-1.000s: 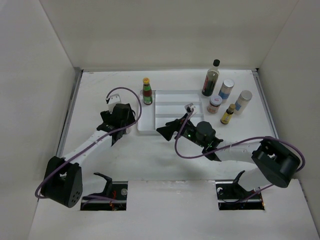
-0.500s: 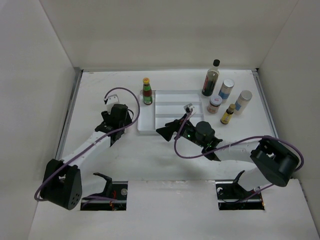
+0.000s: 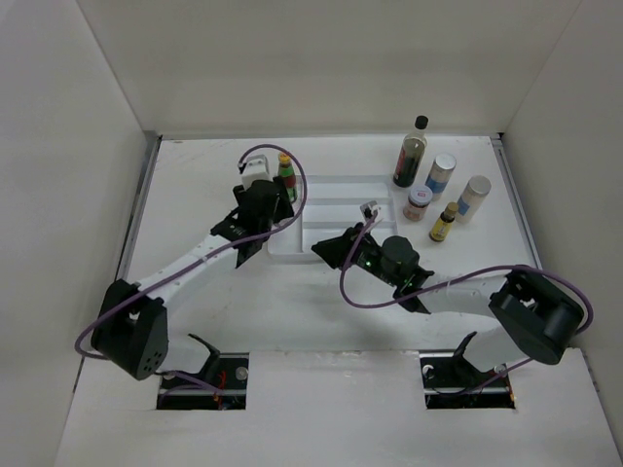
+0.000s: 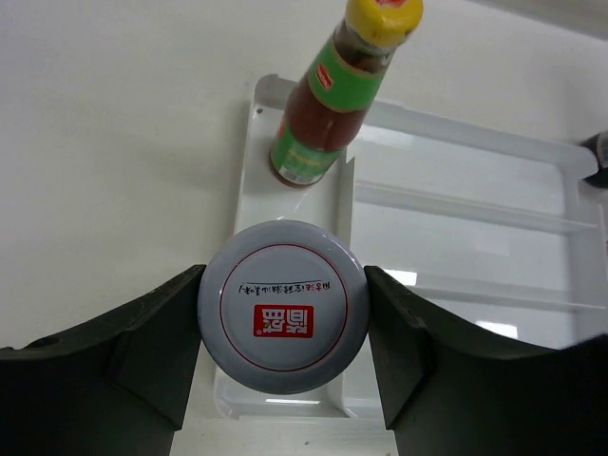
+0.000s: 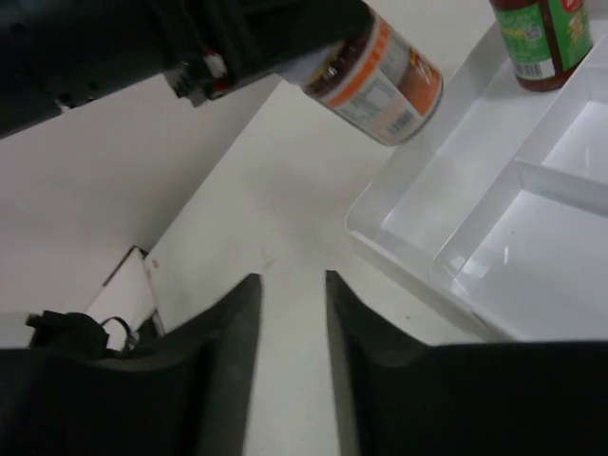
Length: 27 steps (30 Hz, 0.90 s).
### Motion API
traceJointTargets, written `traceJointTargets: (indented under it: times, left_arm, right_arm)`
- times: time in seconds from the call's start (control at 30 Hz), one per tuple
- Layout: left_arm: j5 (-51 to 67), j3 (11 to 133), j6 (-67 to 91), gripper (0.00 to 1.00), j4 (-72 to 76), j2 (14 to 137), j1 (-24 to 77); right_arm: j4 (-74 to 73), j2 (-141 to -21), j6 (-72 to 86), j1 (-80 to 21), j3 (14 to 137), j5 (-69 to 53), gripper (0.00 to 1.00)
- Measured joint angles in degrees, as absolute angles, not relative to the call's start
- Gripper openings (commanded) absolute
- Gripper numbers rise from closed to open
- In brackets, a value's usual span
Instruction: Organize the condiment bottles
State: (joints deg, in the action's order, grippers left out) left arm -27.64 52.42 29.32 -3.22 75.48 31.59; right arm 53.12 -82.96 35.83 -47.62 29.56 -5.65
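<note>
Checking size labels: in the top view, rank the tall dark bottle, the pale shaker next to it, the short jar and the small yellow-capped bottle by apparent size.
1. tall dark bottle
2. pale shaker
3. short jar and small yellow-capped bottle: too alike to rank; the jar looks wider, the bottle longer.

White tubular links on left arm [image 3: 183,270] and right arm [image 3: 458,290], bulky black joint housings [image 3: 531,313], looping purple cables [image 3: 277,148]. White camera block [image 3: 255,167] atop left wrist. Broad matte-black fingers [image 4: 123,351] on left gripper [image 4: 282,306], same on right gripper [image 5: 291,281]. Small green light [image 3: 369,261] by right wrist.
</note>
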Motion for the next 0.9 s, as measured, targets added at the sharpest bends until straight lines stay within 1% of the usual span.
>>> traceJointTargets:
  times: [0.07,0.17,0.27,0.4,0.5,0.67,0.8,0.9]
  left_arm:
    - [-27.14,52.42,29.28,0.34,-2.72,78.46,31.88]
    - [-26.65,52.42,29.12,0.34,-2.37,82.21,31.92]
    - [-26.35,52.42,28.93,0.34,-1.67,85.01,31.92]
    - [-26.24,52.51,28.62,0.35,-0.47,87.68,31.92]
    - [-26.24,52.77,28.18,0.38,0.38,89.52,31.97]
    - [-26.28,52.84,27.64,0.53,1.43,90.76,32.4]
    - [-26.26,52.82,27.51,0.76,1.78,90.76,32.95]
    - [-26.26,52.49,27.57,0.87,3.38,89.27,33.17]
  right_arm:
    - [53.15,-82.5,35.83,-47.62,29.52,-5.21,0.25]
    - [53.21,-82.17,36.05,-47.59,29.5,-4.73,0.24]
    - [53.17,-82.15,36.01,-47.59,29.5,-4.58,0.27]
    - [53.15,-82.15,36.07,-47.59,29.5,-4.32,0.38]
    - [53.17,-82.15,35.99,-47.59,29.5,-4.01,0.42]
    - [53.17,-82.02,35.97,-47.27,29.32,-3.01,0.49]
    - [53.17,-81.78,35.88,-47.09,29.06,-1.96,0.58]
    - [53.17,-81.32,35.79,-46.74,29.06,-1.23,0.62]
